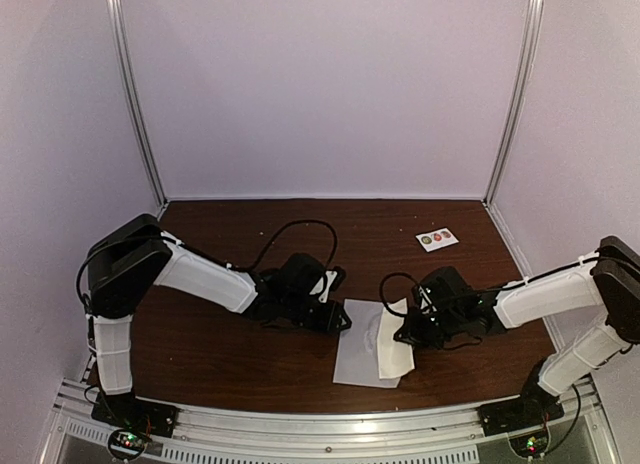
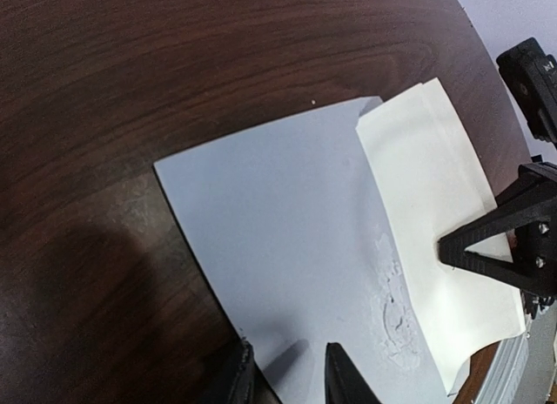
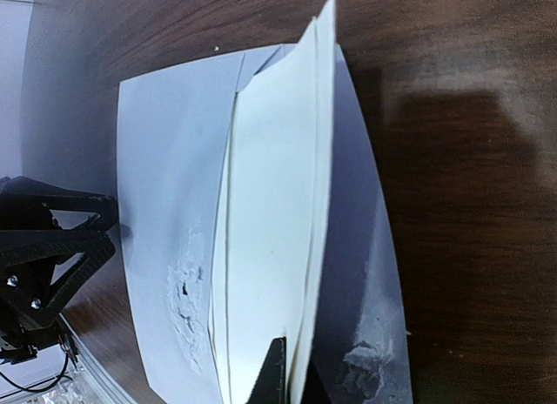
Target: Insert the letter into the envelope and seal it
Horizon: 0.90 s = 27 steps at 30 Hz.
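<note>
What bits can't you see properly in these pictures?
- Small white card of round stickers: seen in the top view only, too small to tell what is printed.
- Pale grey-white paper envelope: the left wrist view's bottom edge cuts off its near end, and the cream folded paper letter hides one side.
- Right gripper: the right wrist view's bottom edge cuts off most of its fingers.

Twin arms bolted at the counter's near edge: the left arm (image 1: 205, 277) and right arm (image 1: 535, 302) pair white shells with bulky black joints. A thin black cable (image 1: 300, 223) loops above each wrist. Red and green lights glow at the black bases (image 1: 135, 416). The left pincer (image 2: 291, 378) and right pincer (image 1: 405, 332) carry black, triangular open-frame fingers studded with silver screws (image 2: 538, 263).
</note>
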{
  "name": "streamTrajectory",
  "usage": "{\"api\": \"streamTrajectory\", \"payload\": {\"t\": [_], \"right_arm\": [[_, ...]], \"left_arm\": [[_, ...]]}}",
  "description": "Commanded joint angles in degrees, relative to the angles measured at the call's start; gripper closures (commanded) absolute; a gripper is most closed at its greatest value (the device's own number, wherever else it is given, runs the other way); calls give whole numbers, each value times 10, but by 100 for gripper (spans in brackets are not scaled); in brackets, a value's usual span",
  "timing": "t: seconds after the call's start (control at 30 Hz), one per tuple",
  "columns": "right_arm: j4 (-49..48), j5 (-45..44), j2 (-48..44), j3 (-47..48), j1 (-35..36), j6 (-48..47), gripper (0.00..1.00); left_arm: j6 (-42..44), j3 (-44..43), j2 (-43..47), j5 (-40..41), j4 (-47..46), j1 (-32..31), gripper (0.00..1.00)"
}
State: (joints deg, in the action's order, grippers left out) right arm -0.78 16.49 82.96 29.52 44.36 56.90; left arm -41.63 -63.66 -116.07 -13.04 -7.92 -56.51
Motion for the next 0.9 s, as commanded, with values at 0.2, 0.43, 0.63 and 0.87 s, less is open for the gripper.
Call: {"api": "streamTrajectory", "payload": {"t": [0.2,0.43,0.63,0.87], "right_arm": [[-53,1,11,8,3,4,100],[-102,24,23,-8,2,21,100],[-119,41,45,-4,2,12,100],[-137,56,68,7,3,3,100]], "left_arm": [[3,-5,-24,-13,15,5,71],[-7,0,-24,-28,-1,5,71],[-12,2,-25,-33,-11,5,72],[-18,0,-26,-39,-19,5,72]]}}
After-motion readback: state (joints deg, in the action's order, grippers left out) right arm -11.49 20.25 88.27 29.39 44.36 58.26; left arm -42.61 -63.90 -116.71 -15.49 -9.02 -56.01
